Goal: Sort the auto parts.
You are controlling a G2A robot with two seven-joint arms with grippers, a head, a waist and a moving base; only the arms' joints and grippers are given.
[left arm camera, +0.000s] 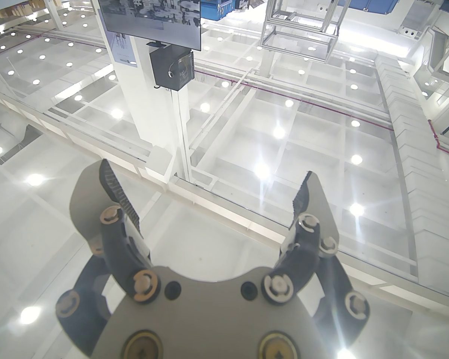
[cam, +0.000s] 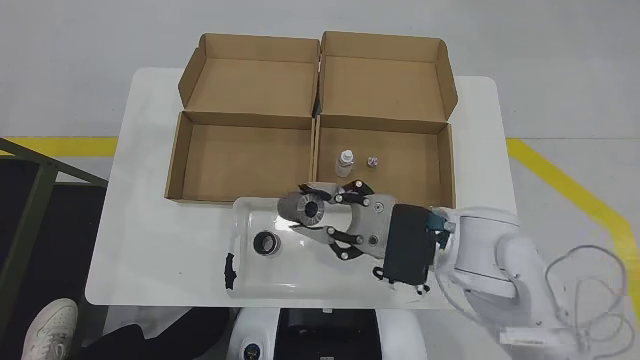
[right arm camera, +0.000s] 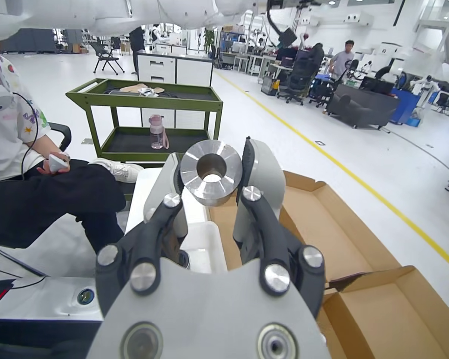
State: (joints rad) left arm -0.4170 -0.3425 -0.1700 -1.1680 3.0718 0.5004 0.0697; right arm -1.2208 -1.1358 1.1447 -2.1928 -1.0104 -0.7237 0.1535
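Carry step, seemingly. Right gripper [right arm camera: 211,166] fingers pinch bushing [cam: 308,207], over tray [cam: 245,222], lower centre of top view, just below left box [cam: 240,160]. Left gripper [left arm camera: 209,203] fingers spread, empty. Next likely: pick matching box, lower, release.

One clear tray [cam: 250,282]. Two open cardboard boxes just beyond the tray: a left box [cam: 240,160] and a right box [cam: 410,165]. Four parts: one metal cylinder [cam: 305,207] above the tray's far edge, one dark ring [cam: 268,244] inside the tray, and one white bottle-shaped part [cam: 345,161] and one tiny grey piece [cam: 372,160] in the right box.
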